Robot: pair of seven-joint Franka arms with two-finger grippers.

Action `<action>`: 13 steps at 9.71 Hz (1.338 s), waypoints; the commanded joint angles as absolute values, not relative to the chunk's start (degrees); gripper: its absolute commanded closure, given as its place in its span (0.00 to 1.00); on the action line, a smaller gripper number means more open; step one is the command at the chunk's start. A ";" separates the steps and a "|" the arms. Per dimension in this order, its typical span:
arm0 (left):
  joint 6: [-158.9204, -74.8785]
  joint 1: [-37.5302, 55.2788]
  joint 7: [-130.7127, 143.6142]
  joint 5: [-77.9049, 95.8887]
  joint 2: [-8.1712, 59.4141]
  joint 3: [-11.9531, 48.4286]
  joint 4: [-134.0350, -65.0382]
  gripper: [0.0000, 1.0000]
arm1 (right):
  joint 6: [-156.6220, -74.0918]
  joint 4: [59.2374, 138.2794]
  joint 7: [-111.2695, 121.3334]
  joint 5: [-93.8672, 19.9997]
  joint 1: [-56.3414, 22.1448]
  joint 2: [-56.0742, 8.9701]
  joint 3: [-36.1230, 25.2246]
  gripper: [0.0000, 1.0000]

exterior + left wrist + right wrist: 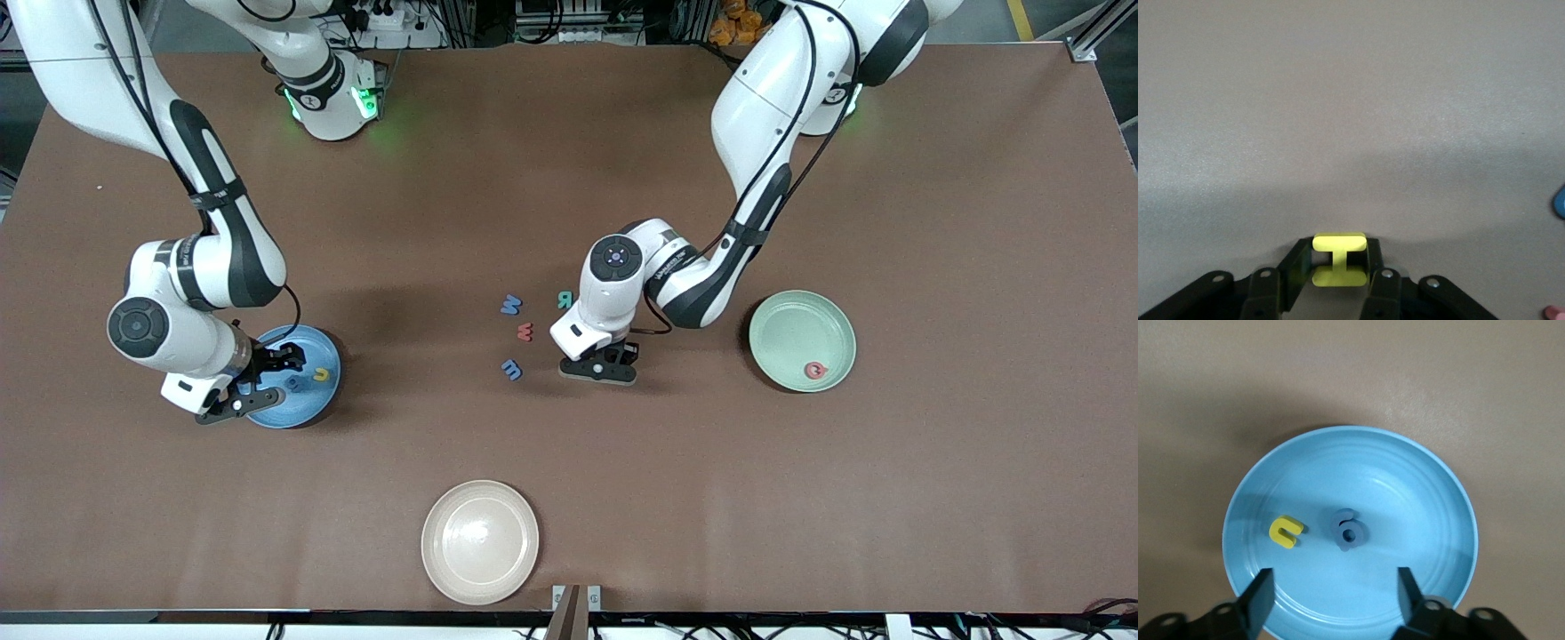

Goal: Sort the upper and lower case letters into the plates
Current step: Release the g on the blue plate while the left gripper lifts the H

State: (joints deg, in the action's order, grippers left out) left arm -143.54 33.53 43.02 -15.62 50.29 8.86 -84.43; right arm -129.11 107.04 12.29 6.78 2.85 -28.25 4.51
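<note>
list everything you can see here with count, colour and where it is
table: 1, brown, under everything
blue plate: 1, blue, toward the right arm's end
letters in blue plate: 2, yellow and grey-blue
green plate: 1, pale green, toward the left arm's end
letter in green plate: 1, red
cream plate: 1, cream, nearest the front camera
loose letters: 4, blue, red, blue, teal, mid-table
I letter: 1, yellow, between the left end effector's fingers
left end effector: 1, black, low at mid-table, closing on the I letter
right end effector: 1, black, open over the blue plate
</note>
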 commanded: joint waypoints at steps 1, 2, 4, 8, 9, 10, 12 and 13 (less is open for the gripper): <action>-143.88 33.75 44.38 -17.40 50.80 8.61 -84.11 0.74 | -127.79 107.14 12.75 7.30 3.34 -27.42 5.36 0.00; -143.88 33.66 44.30 -17.40 50.71 8.61 -84.11 0.81 | -127.79 106.79 12.83 7.21 2.73 -27.51 5.62 0.00; -143.70 32.70 44.30 -17.14 49.84 8.61 -84.11 0.85 | -128.14 104.95 13.18 6.86 -0.68 -27.86 5.71 0.00; -136.70 30.68 40.36 -16.96 47.21 9.05 -84.38 0.85 | -128.49 100.20 9.61 5.46 -10.00 -30.76 5.71 0.00; -133.62 29.28 38.17 -16.88 45.72 9.57 -84.64 0.85 | -128.67 100.11 3.32 5.01 -12.80 -31.02 5.71 0.00; -131.42 28.05 36.32 -16.61 44.57 10.02 -84.99 0.84 | -128.67 99.85 -5.10 4.92 -15.36 -31.37 5.71 0.00; -127.90 23.75 30.45 -16.70 43.34 11.60 -86.30 0.84 | -128.58 97.49 -21.63 4.75 -20.28 -33.82 5.71 0.00; -127.71 21.82 27.02 -16.70 41.68 11.69 -88.31 0.84 | -128.67 95.73 -27.97 4.75 -23.00 -35.66 5.71 0.00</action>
State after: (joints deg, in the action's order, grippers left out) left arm -128.47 25.04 30.92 -15.62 44.61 10.36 -84.49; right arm -129.02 99.59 -20.22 5.34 -20.13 -32.38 6.05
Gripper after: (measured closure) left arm 0.648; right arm 0.000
